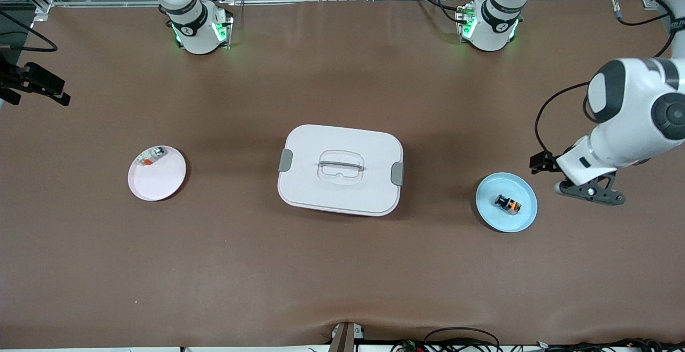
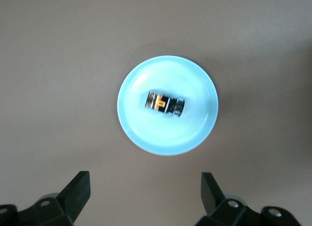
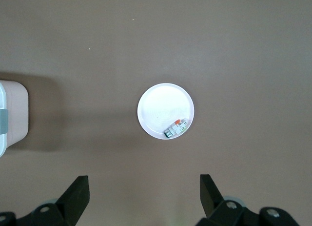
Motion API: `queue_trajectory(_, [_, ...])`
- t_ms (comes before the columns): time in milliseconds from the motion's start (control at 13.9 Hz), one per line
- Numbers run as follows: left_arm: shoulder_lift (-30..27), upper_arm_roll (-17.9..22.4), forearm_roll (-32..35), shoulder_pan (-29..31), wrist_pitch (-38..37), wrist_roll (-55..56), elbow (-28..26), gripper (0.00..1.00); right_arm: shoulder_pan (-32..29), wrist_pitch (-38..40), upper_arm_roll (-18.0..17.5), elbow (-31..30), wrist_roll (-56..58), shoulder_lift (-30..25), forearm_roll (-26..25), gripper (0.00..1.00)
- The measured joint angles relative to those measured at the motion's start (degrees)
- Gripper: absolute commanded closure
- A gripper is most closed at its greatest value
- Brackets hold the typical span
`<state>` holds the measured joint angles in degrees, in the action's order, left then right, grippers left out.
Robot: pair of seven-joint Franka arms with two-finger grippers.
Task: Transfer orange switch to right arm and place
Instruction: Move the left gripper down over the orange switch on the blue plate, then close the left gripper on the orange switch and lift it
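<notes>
The orange switch (image 1: 507,204), a tiny black part with orange accents, lies on its side on a light blue plate (image 1: 522,218). In the left wrist view the switch (image 2: 165,103) sits in the middle of the plate (image 2: 195,133). My left gripper (image 1: 590,190) hovers over the table just beside the blue plate, toward the left arm's end. It is open and empty (image 2: 145,179). My right gripper (image 3: 144,182) is open and empty, high over the table near a pale pink plate (image 3: 158,111). It is at the far left edge of the front view.
A white lidded box (image 1: 340,169) with a clear handle stands at the table's middle; its edge shows in the right wrist view (image 3: 12,113). The pale pink plate (image 1: 160,181) toward the right arm's end holds a small silvery-and-red piece (image 1: 151,157).
</notes>
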<state>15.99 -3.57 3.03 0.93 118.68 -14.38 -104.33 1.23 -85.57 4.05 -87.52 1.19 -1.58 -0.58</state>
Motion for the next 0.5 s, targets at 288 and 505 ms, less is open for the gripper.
queue_trajectory(288, [4.54, -0.02, 0.0, 0.11, 8.09, -8.92, -0.82, 0.0, 0.0, -0.02, 0.0, 0.0, 0.0, 0.0, 0.0, 0.0])
queue_trajectory(505, [6.91, -0.01, 0.0, 0.15, 14.51, -13.12, -3.1, 0.0, 0.0, -0.03, 0.11, 0.01, 0.0, 0.0, 0.0, 0.0])
